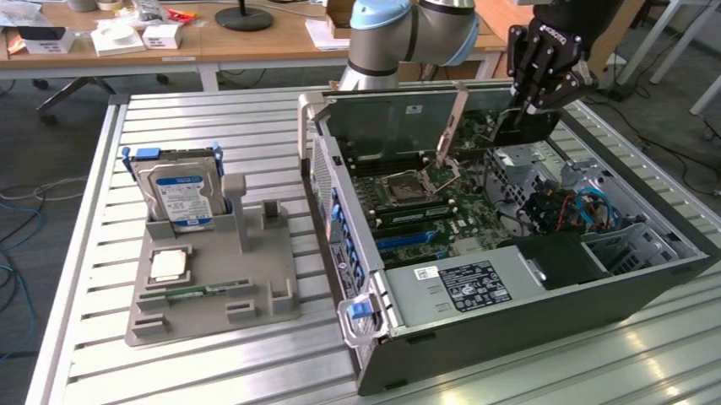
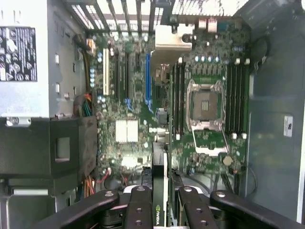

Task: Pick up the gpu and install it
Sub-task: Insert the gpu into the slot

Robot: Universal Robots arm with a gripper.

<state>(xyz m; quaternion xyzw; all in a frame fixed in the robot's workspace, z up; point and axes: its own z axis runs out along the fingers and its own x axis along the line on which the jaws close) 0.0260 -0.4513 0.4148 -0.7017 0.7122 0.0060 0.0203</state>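
Note:
My gripper [image 1: 528,108] hangs over the far right part of the open computer case [image 1: 631,291] and is shut on the gpu [image 1: 528,128], a dark flat card held on edge above the motherboard [image 1: 434,198]. In the wrist view the gpu [image 2: 159,167] runs edge-on between my black fingers [image 2: 140,207], and its silver bracket [image 2: 169,40] shows at the far end. The card hovers above the board, roughly in line with the blue slot [image 2: 147,78] and the slots beside it. It touches none of them.
The CPU socket [image 2: 206,112] stands open with its lever raised [image 1: 445,143]. A power supply [image 1: 474,285] and cables [image 1: 569,207] fill the near end of the case. On the exterior view's left, a grey holder [image 1: 265,291] carries a blue hard drive [image 1: 181,196], a processor [image 1: 169,266] and a memory stick [image 1: 208,291].

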